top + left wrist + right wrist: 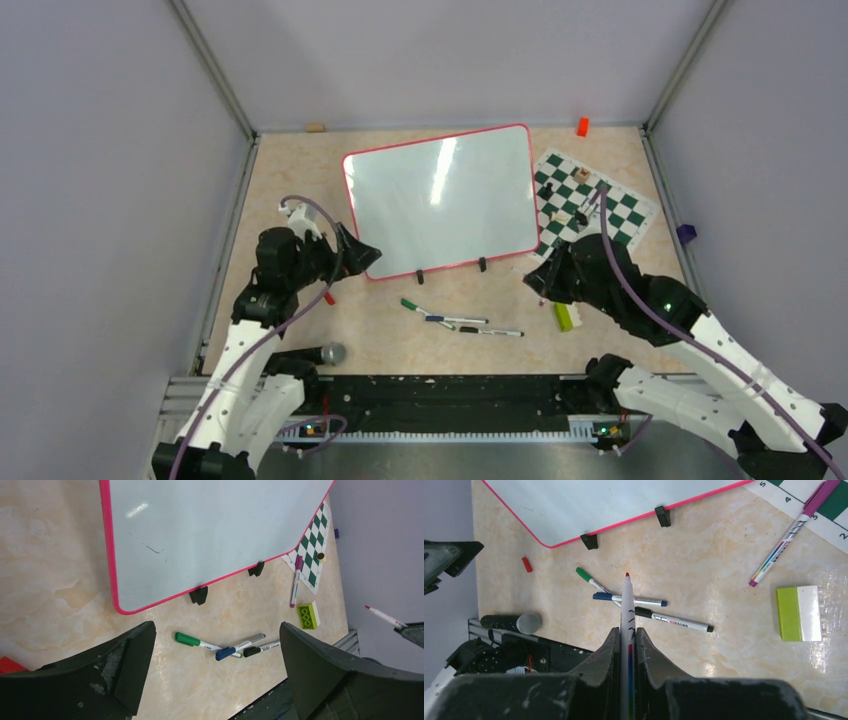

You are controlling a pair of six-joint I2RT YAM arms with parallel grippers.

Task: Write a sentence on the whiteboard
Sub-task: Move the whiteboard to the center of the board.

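Right pincer (627,632) clenched on uncapped red marker (626,600), tip forward, set to write. Left pincer (215,630) released, wide, empty. Whiteboard (440,200) lies ahead, between both, no lettering yet. Both wrist views show a faint stray mark (155,548). Right wrist view shows red cap (526,564) on tabletop (704,555) near left pincer.

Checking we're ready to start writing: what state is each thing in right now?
whiteboard: almost blank, one faint stroke
red marker: uncapped, held tip forward
right end effector: shut on red marker
left end effector: open, empty
red cap: off, lying loose
green marker: capped, lying loose
blue marker: capped, lying loose
black marker: capped, lying loose
purple marker: capped, lying loose
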